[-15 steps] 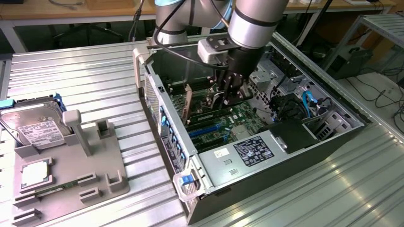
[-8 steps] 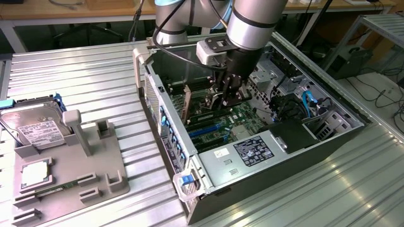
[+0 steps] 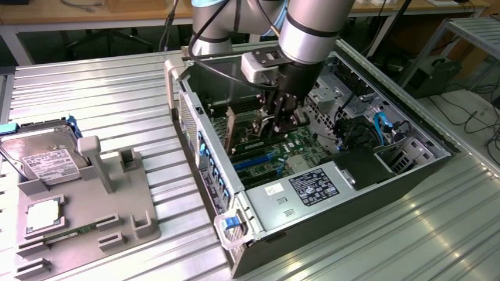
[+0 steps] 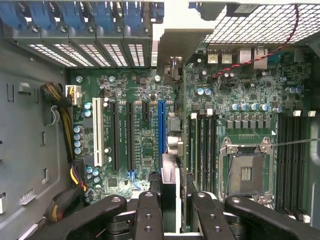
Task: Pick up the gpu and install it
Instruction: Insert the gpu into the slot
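My gripper (image 3: pixel 280 120) is lowered into the open computer case (image 3: pixel 211 175), over the green motherboard (image 4: pixel 135 100). In the wrist view the gripper (image 4: pixel 172 220) is shut on the gpu (image 4: pixel 170 185), a thin dark card seen edge-on between the black fingers (image 4: pixel 148 215). The card runs away from the fingers towards the case's rear wall, where its pale metal bracket (image 4: pixel 172 45) stands by the row of blue slot clips (image 4: pixel 100 15). It hangs just beside the long blue slot (image 4: pixel 161 125). Whether its lower edge touches a slot I cannot tell.
A grey fixture (image 3: pixel 86 216) in the exterior view's left holds a silver hard drive (image 3: pixel 43 155), a processor chip (image 3: pixel 43 213) and a small green memory stick (image 3: pixel 70 235). The power supply (image 3: pixel 312 187), cables (image 3: pixel 381 126) and case walls crowd the gripper. Memory slots (image 4: pixel 202 145) and the processor socket (image 4: pixel 246 172) lie alongside.
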You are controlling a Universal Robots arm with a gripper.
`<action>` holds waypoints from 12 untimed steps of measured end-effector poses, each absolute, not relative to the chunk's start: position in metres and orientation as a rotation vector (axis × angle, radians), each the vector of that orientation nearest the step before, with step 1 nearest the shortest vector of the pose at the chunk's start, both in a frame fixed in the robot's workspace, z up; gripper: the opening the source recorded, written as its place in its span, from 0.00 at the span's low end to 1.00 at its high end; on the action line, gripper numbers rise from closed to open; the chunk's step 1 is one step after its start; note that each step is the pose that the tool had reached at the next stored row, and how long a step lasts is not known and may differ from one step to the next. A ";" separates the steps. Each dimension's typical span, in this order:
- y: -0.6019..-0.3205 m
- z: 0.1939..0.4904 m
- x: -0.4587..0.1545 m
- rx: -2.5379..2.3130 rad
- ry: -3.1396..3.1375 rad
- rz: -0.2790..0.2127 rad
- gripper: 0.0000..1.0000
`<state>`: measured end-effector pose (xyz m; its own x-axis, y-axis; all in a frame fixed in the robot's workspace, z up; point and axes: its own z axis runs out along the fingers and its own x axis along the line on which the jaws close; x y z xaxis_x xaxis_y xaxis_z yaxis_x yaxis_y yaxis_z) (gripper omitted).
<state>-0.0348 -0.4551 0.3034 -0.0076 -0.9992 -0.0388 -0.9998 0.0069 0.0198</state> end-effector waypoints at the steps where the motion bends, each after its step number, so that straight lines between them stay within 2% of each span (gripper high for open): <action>1: -0.455 0.303 -0.035 -2.203 2.219 0.064 0.28; 12: -0.455 0.293 -0.035 -2.202 2.219 0.062 0.28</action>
